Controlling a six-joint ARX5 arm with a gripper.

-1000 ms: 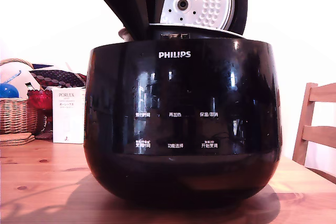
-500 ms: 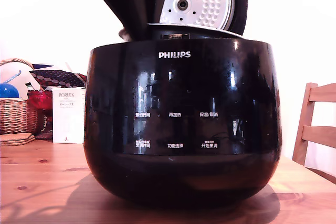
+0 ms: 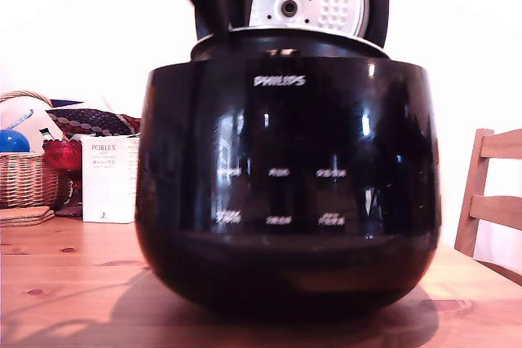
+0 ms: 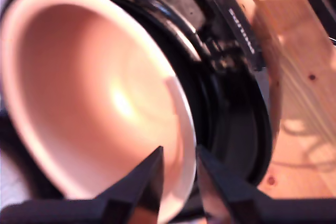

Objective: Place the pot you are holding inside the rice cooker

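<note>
— What has the gripper point(image 4: 178, 174) got?
— Its two fingers pinch the pot point(image 4: 94, 93) by the rim (blurred, pale inside), nearly closed.
— And the pot?
— Over the rice cooker point(image 3: 285, 193) opening, lid up, on the table point(image 3: 65, 283).

I see glossy black rounded rice cooker point(image 3: 285, 193) on wooden table point(image 3: 65, 283), lid up, logo blurred; woven basket point(image 3: 28, 173) at exterior view's left.

On your wooden desk point(image 3: 65, 275): woven basket point(image 3: 24, 173), white carton point(image 3: 106, 178), red glass point(image 3: 61, 155). Wooden chair point(image 3: 493, 197) opposite side. All far from gripper.
</note>
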